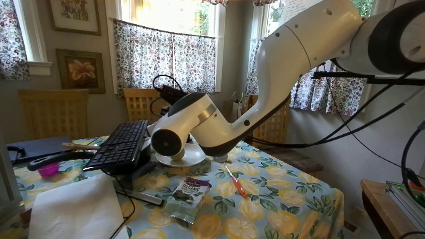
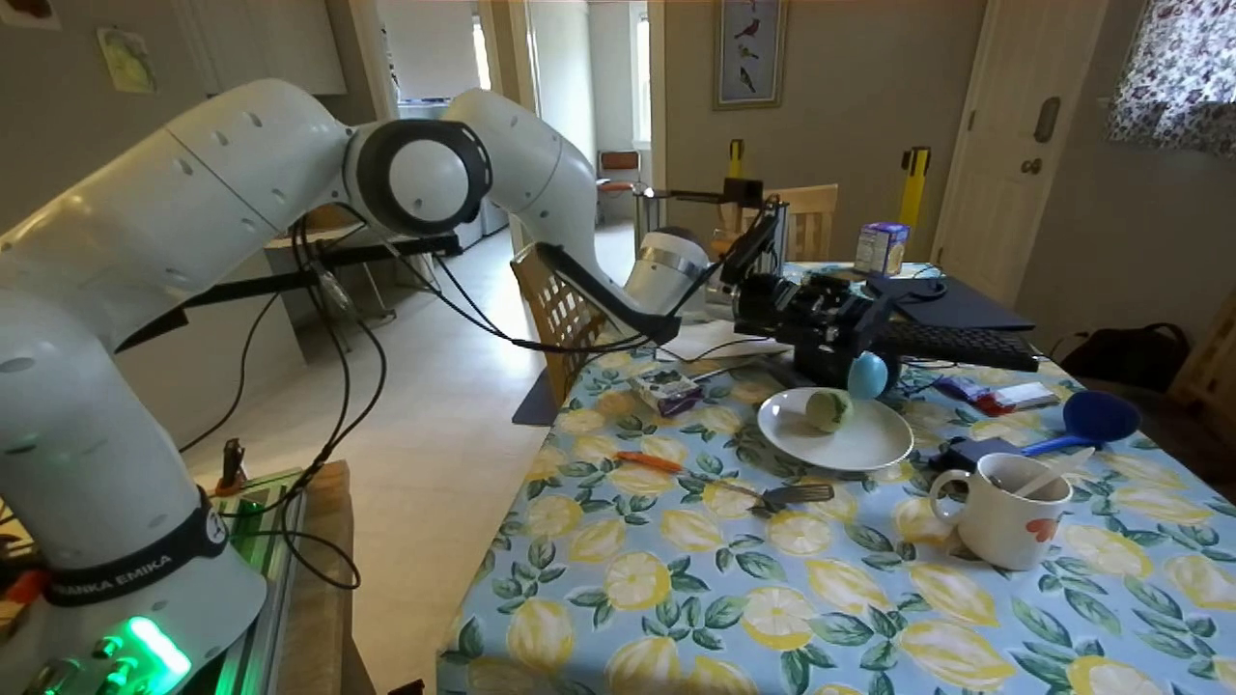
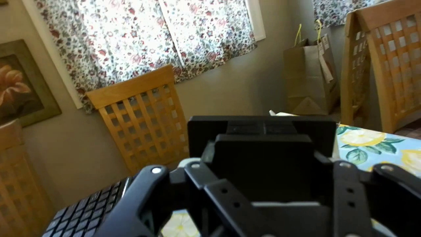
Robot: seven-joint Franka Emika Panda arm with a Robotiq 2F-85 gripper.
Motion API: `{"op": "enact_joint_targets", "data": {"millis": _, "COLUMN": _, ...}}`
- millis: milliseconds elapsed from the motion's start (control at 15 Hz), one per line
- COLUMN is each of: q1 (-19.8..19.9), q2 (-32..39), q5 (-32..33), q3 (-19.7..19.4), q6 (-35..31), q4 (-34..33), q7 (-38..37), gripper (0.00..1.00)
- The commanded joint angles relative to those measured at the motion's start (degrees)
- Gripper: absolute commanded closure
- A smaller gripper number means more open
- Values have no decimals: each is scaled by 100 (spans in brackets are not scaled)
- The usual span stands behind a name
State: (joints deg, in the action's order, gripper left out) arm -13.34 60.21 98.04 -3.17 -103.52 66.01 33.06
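Note:
My gripper (image 3: 265, 154) points level toward the windows, its fingers partly spread. Between the fingers a black box-like thing (image 3: 263, 177) fills the gap, its sides against both pads; a wider black part stands beyond the fingertips. In an exterior view the gripper (image 2: 850, 323) hangs low over the table, with a light blue oval thing (image 2: 867, 375) just by it. A black keyboard (image 1: 119, 146), raised and tilted, lies close beside; the wrist view has the keyboard (image 3: 85, 210) at lower left. In an exterior view the arm hides the fingers.
Near the gripper is a white plate (image 2: 874, 439) with a pale green round thing (image 2: 828, 410). A snack packet (image 1: 188, 199) and an orange-handled utensil (image 1: 239, 186) lie closer to the robot. A mug (image 2: 1009, 521), blue ladle (image 2: 1101, 415) and pink cup (image 1: 49, 169) stand farther off.

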Motion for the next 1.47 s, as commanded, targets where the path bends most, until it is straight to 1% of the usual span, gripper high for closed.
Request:
{"op": "enact_joint_targets", "data": {"millis": 0, "q1": 12, "q2": -827, "q5": -271, "q3": 36, "q6": 526, "q4": 998, "q7": -941, "gripper": 67}}
{"op": "enact_joint_targets", "data": {"millis": 133, "q1": 118, "q2": -1265, "q5": -199, "q3": 145, "q6": 251, "q4": 1504, "q7": -1708, "gripper": 67}}
{"op": "enact_joint_targets", "data": {"millis": 467, "q1": 257, "q2": -2175, "q5": 274, "q3": 279, "q6": -558, "q4": 2720, "q7": -3334, "gripper": 67}}
{"op": "enact_joint_targets", "data": {"millis": 800, "q1": 434, "q2": -2995, "q5": 1114, "q3": 459, "q6": -1642, "q4": 3970, "q7": -4697, "gripper": 67}}
{"op": "enact_joint_targets", "data": {"millis": 1000, "q1": 627, "q2": -3492, "q5": 1736, "q3": 604, "q6": -2342, "q4": 4692, "q7": -5507, "gripper": 67}}
{"op": "enact_joint_targets", "data": {"millis": 1067, "q1": 694, "q2": -3663, "q5": 1892, "q3": 659, "q6": -2546, "q4": 4945, "q7": -5701, "gripper": 67}}
{"op": "enact_joint_targets", "data": {"millis": 1200, "q1": 781, "q2": -4017, "q5": 1922, "q3": 742, "q6": -2626, "q4": 5472, "q7": -5930, "gripper": 67}}
{"op": "enact_joint_targets", "data": {"millis": 1267, "q1": 845, "q2": -4216, "q5": 1884, "q3": 749, "q6": -2627, "q4": 5760, "q7": -6006, "gripper": 67}}
{"op": "enact_joint_targets", "data": {"millis": 1400, "q1": 1062, "q2": -4523, "q5": 1937, "q3": 702, "q6": -2854, "q4": 6193, "q7": -6128, "gripper": 67}}
